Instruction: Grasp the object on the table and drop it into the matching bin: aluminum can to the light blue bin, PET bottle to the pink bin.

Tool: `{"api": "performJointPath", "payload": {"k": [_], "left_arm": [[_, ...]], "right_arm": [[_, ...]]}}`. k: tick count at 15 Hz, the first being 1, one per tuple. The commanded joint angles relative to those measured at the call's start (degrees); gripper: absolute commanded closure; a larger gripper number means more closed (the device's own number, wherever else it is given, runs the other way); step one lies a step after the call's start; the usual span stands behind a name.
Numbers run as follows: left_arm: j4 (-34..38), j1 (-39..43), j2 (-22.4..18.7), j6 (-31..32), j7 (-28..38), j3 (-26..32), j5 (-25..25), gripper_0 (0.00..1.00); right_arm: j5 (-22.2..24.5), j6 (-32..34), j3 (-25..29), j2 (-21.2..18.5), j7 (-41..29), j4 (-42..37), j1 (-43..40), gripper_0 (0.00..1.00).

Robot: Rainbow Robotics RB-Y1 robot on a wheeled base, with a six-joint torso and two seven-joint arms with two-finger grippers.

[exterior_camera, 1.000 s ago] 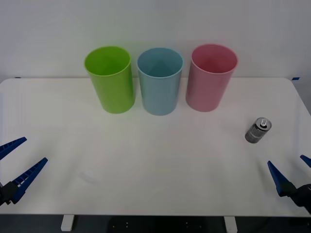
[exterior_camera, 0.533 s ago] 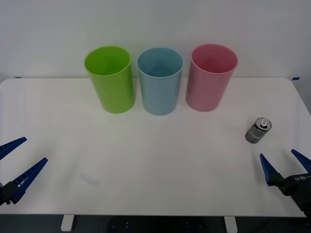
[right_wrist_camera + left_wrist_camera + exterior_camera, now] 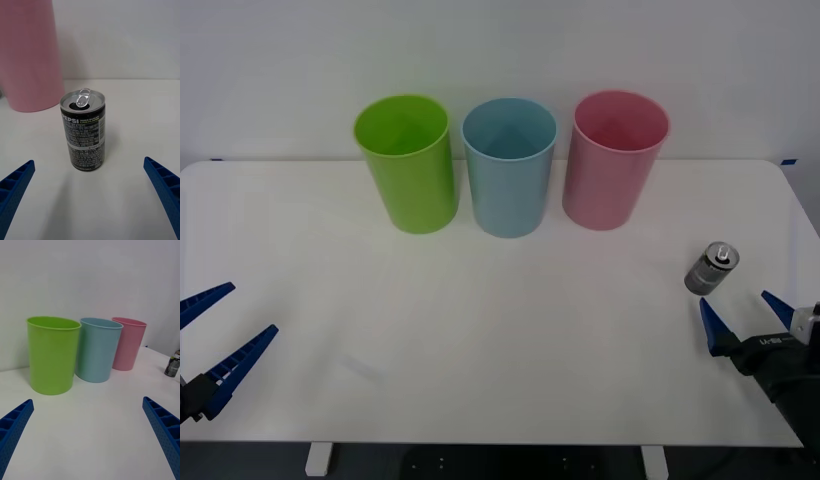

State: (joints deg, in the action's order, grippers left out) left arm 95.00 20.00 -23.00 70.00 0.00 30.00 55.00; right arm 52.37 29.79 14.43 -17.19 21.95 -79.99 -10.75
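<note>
**Now: can being faced by the spread right claw**

Presently, the aluminum can (image 3: 711, 268) is being shown upright on the white table (image 3: 500, 330), at the right of the front frame and well apart from the three bins lined up at the upper middle. Its silver top and pull tab are being shown in the right wrist picture, with the pink bin (image 3: 28, 56) seen beyond it at the upper left of that frame.

The right claw (image 3: 745, 317) is being held spread just below the can at the lower right of the front frame, with nothing gripped; the can is not being touched.

The left claw (image 3: 215, 335) is being kept spread and empty at the lower left edge of the front frame.

The lime green bin (image 3: 407, 163), the light blue bin (image 3: 509, 166) and the pink bin are being seen side by side.
</note>
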Motion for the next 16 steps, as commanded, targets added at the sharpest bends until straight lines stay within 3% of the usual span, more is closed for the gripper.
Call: {"api": "performJointPath", "payload": {"k": [1,16], "left_arm": [[0.00,0.00,0.00,0.00,0.00,0.00,0.00,0.00],[0.00,0.00,0.00,0.00,0.00,0.00,0.00,0.00]], "right_arm": [[0.80,-1.40,-0.02,0.49,0.82,2.30,2.49,0.00],[1.94,-4.12,-0.02,1.19,4.07,15.66,16.46,0.00]]}}
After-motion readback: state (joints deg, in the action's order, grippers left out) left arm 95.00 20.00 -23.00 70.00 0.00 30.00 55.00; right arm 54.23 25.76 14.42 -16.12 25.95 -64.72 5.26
